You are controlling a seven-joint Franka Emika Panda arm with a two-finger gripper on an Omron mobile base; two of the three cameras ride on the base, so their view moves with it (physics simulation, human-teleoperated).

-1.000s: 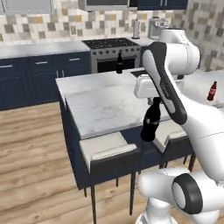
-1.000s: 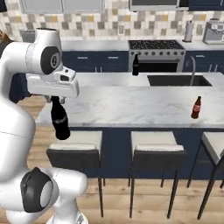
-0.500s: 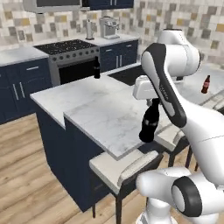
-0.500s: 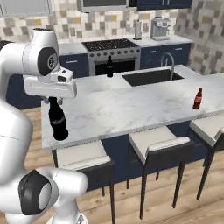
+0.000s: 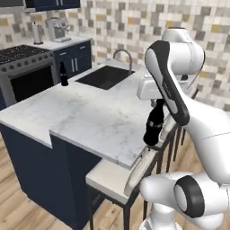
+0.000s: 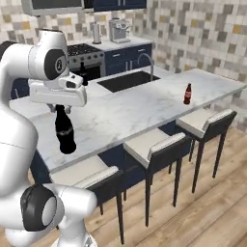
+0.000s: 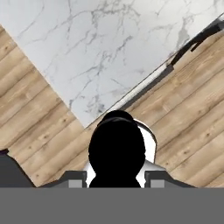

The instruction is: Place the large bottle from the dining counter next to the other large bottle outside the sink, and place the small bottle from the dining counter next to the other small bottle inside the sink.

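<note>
**Operator:** While the arm hangs there, what do you have in the gripper?

**Spotter:** You have the gripper (image 6: 61, 107) closed on the neck of the large bottle (image 6: 64, 131), jaws part-way in and pinching it. The bottle hangs upright, lifted off the dining counter (image 6: 130, 107), right at the counter's near edge on the stool side. From the hand view you look straight down on its dark top (image 7: 116, 146), with the marble corner (image 7: 96, 57) above it and wood floor (image 7: 188, 127) on either side.

**Operator:** Where do I have room?

**Spotter:** You have a broad bare stretch of marble between the held bottle and the sink (image 5: 104, 77). In the left base view the slab steps in at its near left corner, so the edge there is notched. The stools (image 6: 159, 144) sit tucked under the near edge, just below the bottle.

**Operator:** And the others?

**Spotter:** The other large bottle (image 5: 64, 74) stands upright on the counter just beside the sink's outer corner, toward the stove (image 5: 22, 56). The small bottle (image 6: 187, 94) stands upright well apart from you, farther along the slab near its stool-side edge. The faucet (image 5: 123, 57) rises at the sink's far rim. You cannot tell from these views what lies inside the basin.
</note>
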